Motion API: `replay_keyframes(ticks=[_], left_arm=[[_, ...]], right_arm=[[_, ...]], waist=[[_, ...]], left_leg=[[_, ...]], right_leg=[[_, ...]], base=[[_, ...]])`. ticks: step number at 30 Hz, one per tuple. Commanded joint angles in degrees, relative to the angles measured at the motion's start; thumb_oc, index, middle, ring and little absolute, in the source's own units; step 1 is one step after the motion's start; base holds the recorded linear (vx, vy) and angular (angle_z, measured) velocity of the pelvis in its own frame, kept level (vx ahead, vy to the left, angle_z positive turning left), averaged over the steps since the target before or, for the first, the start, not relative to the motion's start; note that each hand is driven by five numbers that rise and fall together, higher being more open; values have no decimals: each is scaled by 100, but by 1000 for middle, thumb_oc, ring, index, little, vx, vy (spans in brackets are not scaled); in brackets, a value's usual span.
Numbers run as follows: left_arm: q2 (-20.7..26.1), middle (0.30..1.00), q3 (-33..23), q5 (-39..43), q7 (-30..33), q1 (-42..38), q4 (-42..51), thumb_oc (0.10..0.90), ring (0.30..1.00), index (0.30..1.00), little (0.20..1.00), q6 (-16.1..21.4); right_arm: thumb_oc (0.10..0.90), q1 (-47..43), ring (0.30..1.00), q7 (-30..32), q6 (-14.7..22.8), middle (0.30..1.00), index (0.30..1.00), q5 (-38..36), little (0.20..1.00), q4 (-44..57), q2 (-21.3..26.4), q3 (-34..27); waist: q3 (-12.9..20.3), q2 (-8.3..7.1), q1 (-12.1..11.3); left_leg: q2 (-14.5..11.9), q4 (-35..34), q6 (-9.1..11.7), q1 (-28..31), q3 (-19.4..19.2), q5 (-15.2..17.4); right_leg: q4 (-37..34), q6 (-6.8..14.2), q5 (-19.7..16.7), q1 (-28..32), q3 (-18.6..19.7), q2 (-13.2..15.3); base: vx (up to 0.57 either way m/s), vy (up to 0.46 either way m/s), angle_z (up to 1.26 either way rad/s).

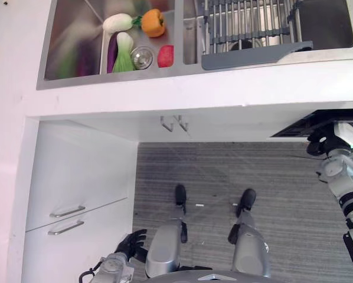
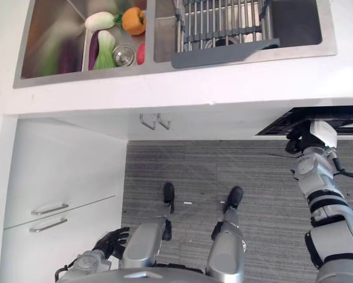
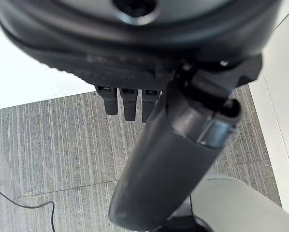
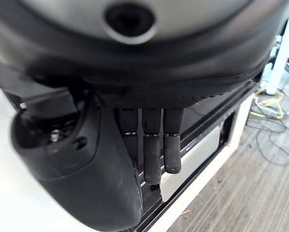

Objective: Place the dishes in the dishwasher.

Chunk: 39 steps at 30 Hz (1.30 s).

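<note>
The dishwasher (image 1: pixel 318 122) shows as a dark opening under the white counter at the right. My right hand (image 1: pixel 320 144) is up at its top front edge; in the right wrist view its fingers (image 4: pixel 154 154) are curled closed against the dark gap of the door (image 4: pixel 197 145), holding nothing. A metal dish rack (image 1: pixel 247 23) sits in the right basin of the sink (image 1: pixel 64 82), with a dark round thing (image 1: pixel 241 44) half hidden under its bars. My left hand (image 1: pixel 132 242) hangs low by the cabinet, its fingers (image 3: pixel 127 104) relaxed and empty.
The left basin holds a white radish (image 1: pixel 117 22), an orange pepper (image 1: pixel 153 22), a green bok choy (image 1: pixel 124 53) and a red piece (image 1: pixel 165 56). White drawers with metal handles (image 1: pixel 67 210) stand at the left. Two cabinet door handles are under the counter. Grey floor lies below.
</note>
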<state>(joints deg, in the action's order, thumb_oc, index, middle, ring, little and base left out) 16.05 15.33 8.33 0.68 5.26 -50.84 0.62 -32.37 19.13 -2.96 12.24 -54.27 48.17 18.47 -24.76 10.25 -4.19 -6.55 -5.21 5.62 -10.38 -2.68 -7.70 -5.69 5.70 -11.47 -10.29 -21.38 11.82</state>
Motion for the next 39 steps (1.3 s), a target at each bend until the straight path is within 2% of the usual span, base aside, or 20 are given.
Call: replay_keyframes(ticks=[1,4,5,6,7,8,9,12,13,15,18,20,22,23,29,33,39], left_arm=[[463,900,315,146,3,-89,128,800,900,900,900,256],[549,900,375,180,-38,-78,331,800,900,900,900,300],[550,900,402,221,-35,-91,365,800,900,900,900,311],[551,900,404,221,-35,-91,365,800,900,900,900,311],[537,900,420,225,-35,-118,343,800,900,900,900,313],[523,900,424,234,-49,-138,333,800,900,900,900,303],[479,900,447,221,-99,-196,288,800,900,900,900,290],[470,900,508,159,-175,-216,379,800,900,900,900,296],[413,900,448,199,-252,-233,400,800,900,900,900,277],[383,900,405,228,-270,-239,384,800,900,900,900,271],[256,900,70,568,-357,-242,382,800,900,900,900,290],[158,900,-170,610,-359,-281,182,800,900,900,900,298],[94,900,-414,679,-322,-290,-47,800,900,900,900,269],[4,900,-553,684,-262,-340,-455,800,900,900,900,223],[-120,900,-739,587,-302,-433,-1353,800,900,900,900,76],[-231,900,-985,309,-387,-479,-2262,800,900,900,900,-114],[-318,900,-665,-382,-505,-541,-2433,800,900,900,900,-115]], right_arm=[[463,-767,394,23,527,394,394,714,394,-26,425,578],[472,-697,408,-45,470,408,408,788,408,-412,535,583],[582,-621,573,-47,445,573,573,706,573,-580,541,498],[599,-617,599,-47,445,599,599,706,599,-579,541,494],[744,-559,815,-42,443,815,815,667,815,-622,533,440],[800,-472,900,-76,436,900,900,682,900,-600,524,420],[800,-263,900,-102,423,900,900,734,900,-544,478,372],[800,-1,900,-103,416,900,900,708,900,-483,334,233],[800,458,900,-124,424,900,900,689,900,-331,15,47],[800,762,900,-152,425,900,900,717,900,-211,-160,-54],[800,1789,900,-241,430,900,900,720,900,-49,-960,-323],[800,2469,900,-363,447,900,900,614,900,-65,-1629,-444],[800,2930,900,-501,417,900,900,505,900,-286,-2167,-515],[800,3190,900,-625,362,900,900,188,900,-659,-2594,-646],[800,3476,900,-842,285,900,900,-528,900,-1063,-3106,-901],[800,3386,900,-1136,161,900,900,-1240,900,-1718,-3444,-1117],[800,3272,900,-1489,49,900,900,-1153,900,-2045,-3488,-936]], waist=[[423,-153,-261],[381,-134,-222],[371,-114,-202],[373,-115,-206],[374,-109,-196],[384,-104,-181],[388,-106,-115],[425,-123,-68],[485,-160,0],[522,-197,29],[676,-370,150],[810,-551,267],[964,-708,358],[1089,-812,446],[1442,-953,578],[1974,-1073,585],[2256,-1109,563]], left_leg=[[-212,73,275,-251,185,161],[-182,76,272,-280,151,162],[-167,68,278,-293,106,152],[-167,68,278,-294,104,152],[-159,63,284,-294,79,148],[-156,58,294,-292,67,145],[-133,66,263,-350,24,45],[-146,70,258,-321,-3,68],[-176,76,256,-256,-25,110],[-193,80,253,-216,-29,138],[-269,92,238,-30,-32,256],[-326,100,236,182,-54,359],[-371,101,226,408,-87,446],[-438,115,219,676,-158,544],[-512,109,214,1132,-312,668],[-584,103,213,1591,-449,818],[-546,90,185,1786,-503,918]], right_leg=[[679,399,965,-361,148,367],[672,427,915,-428,198,405],[667,440,887,-469,221,433],[667,440,887,-472,223,434],[662,443,884,-475,234,443],[656,448,889,-469,227,446],[648,398,782,-508,187,474],[639,393,800,-480,192,464],[635,382,834,-431,196,435],[633,373,852,-401,200,422],[625,342,940,-211,144,357],[616,322,1014,11,103,274],[606,317,1058,220,78,226],[634,298,1151,441,114,142],[678,274,1283,792,213,16],[675,262,1407,1180,313,-75],[649,278,1428,1380,352,-66]], base=[[0,0,0],[0,0,0],[0,0,0],[0,0,0],[0,0,0],[-65,9,-1],[-62,9,0],[1,-2,1],[38,-12,-1],[48,-29,-3],[78,-79,-4],[117,-96,-4],[158,-68,-6],[124,-26,-12],[87,27,-24],[124,47,-23],[42,46,-5]])
